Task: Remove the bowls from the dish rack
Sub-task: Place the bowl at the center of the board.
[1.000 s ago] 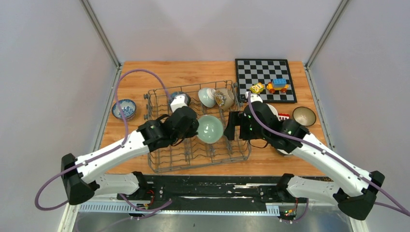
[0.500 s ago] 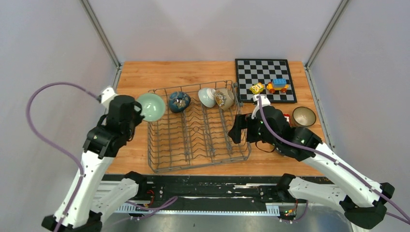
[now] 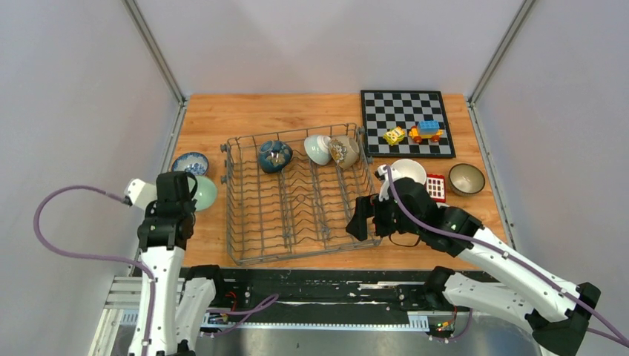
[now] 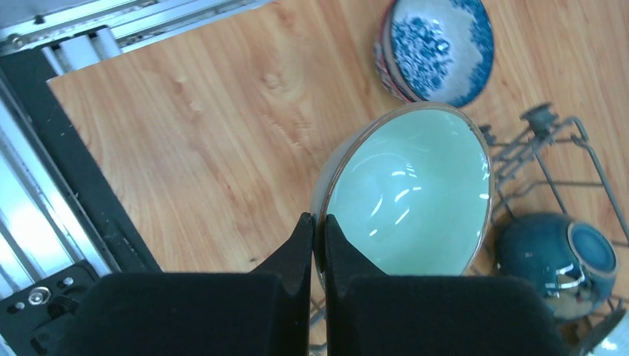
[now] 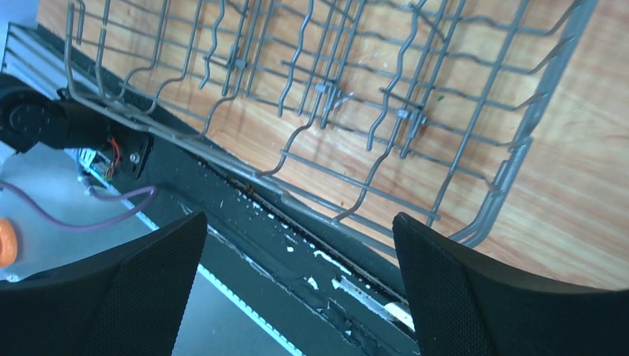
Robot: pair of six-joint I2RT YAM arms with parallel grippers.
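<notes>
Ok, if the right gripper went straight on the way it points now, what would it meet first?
Most likely the dish rack: its near right corner wires lie between the open right gripper's fingers in the wrist view. Depth is unclear.

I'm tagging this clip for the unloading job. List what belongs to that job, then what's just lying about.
Job: dish rack; pale green bowl pinched in the left claw; teal bowl, pale grey bowl and beige bowl in the rack; blue-and-white bowl, white bowl and brown bowl outside it.
Lying about: chessboard; toy blocks; small red-and-white item.
</notes>
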